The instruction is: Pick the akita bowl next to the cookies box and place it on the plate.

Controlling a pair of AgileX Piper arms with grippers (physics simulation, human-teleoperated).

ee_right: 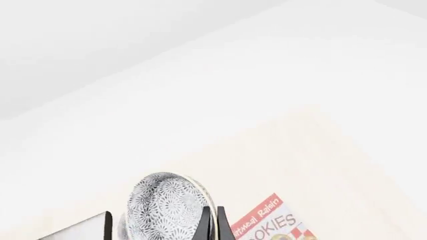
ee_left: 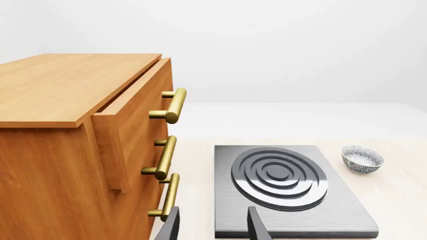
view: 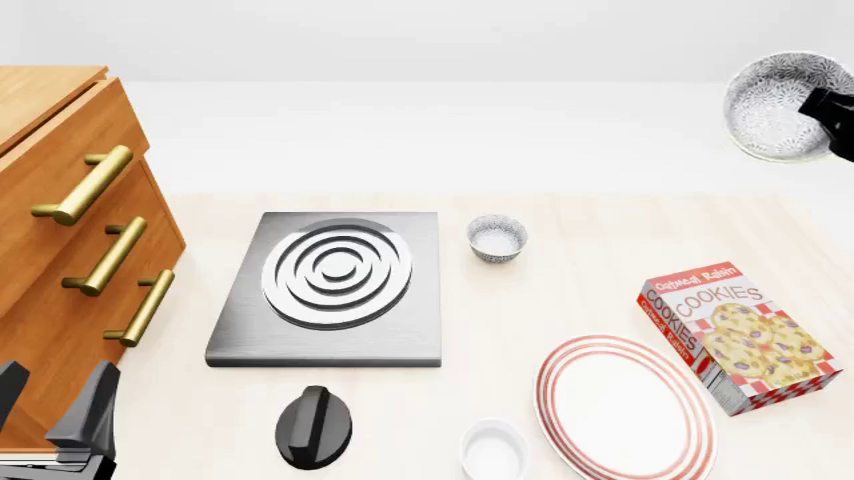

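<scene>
The akita bowl (view: 778, 105) hangs high above the table's far right, tipped on its side. My right gripper (view: 817, 110) is shut on its rim. In the right wrist view the speckled bowl (ee_right: 167, 210) sits pinched at the rim between the two dark fingers (ee_right: 204, 226) of the right gripper (ee_right: 213, 227). The cookies box (view: 741, 335) lies below on the right, its top also in the right wrist view (ee_right: 270, 224). The red-ringed plate (view: 561, 365) lies left of the box, near the front edge. My left gripper (view: 54, 420) stands open at the front left, holding nothing (ee_left: 213, 230).
A twin bowl (view: 497, 238) (ee_left: 362, 159) stands beside the stove plate (view: 334, 290) (ee_left: 287, 200). A black knob (view: 314, 427) and a plain white cup (view: 494, 450) sit near the front edge. A wooden drawer cabinet (view: 67, 220) (ee_left: 60, 125) fills the left side.
</scene>
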